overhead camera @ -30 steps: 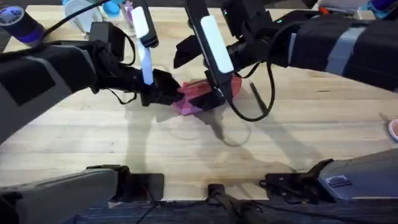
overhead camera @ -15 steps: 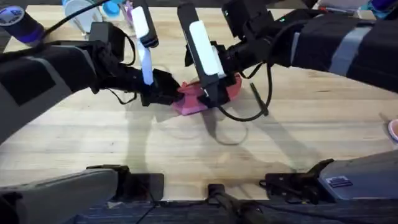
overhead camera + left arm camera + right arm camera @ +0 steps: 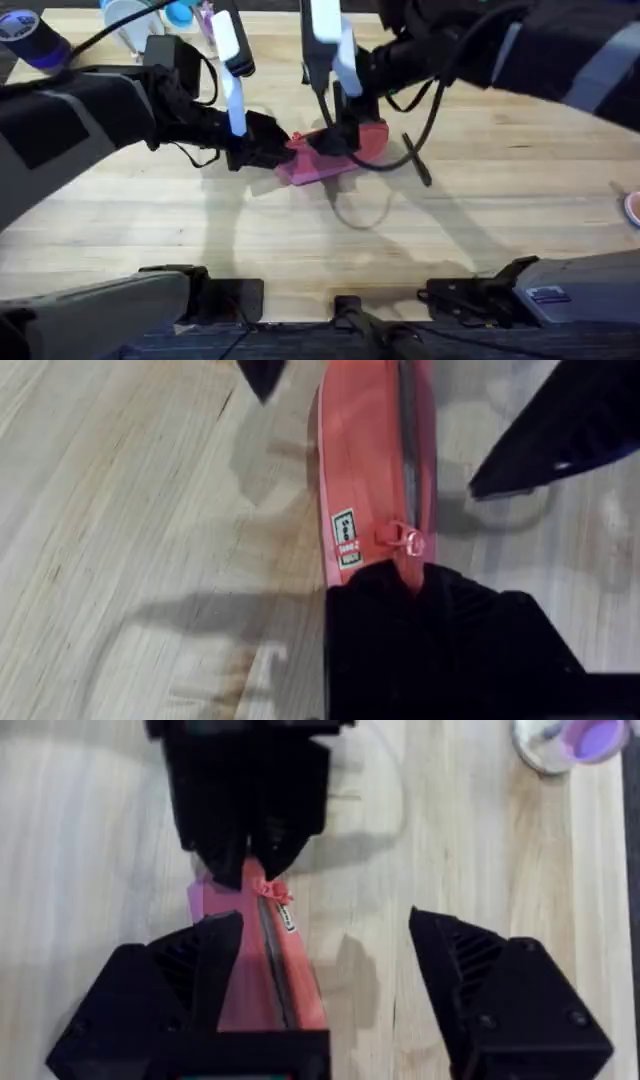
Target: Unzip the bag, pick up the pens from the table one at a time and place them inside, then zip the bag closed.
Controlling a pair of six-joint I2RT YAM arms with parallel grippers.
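Bright light is shining down from above, and the desk (image 3: 500, 230) is looking pale and warm. Soft gray shadows are lying under the arms and beside the bag (image 3: 370, 470). The arms close to the top camera are looking big, dark and fuzzy. Up close, the left hand (image 3: 440, 650) is showing as a black blur.

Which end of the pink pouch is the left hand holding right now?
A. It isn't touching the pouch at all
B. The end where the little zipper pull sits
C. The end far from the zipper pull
B. In the left wrist view the left hand is clamped on the end of the bag, with the small zipper pull lying right next to its fingers.
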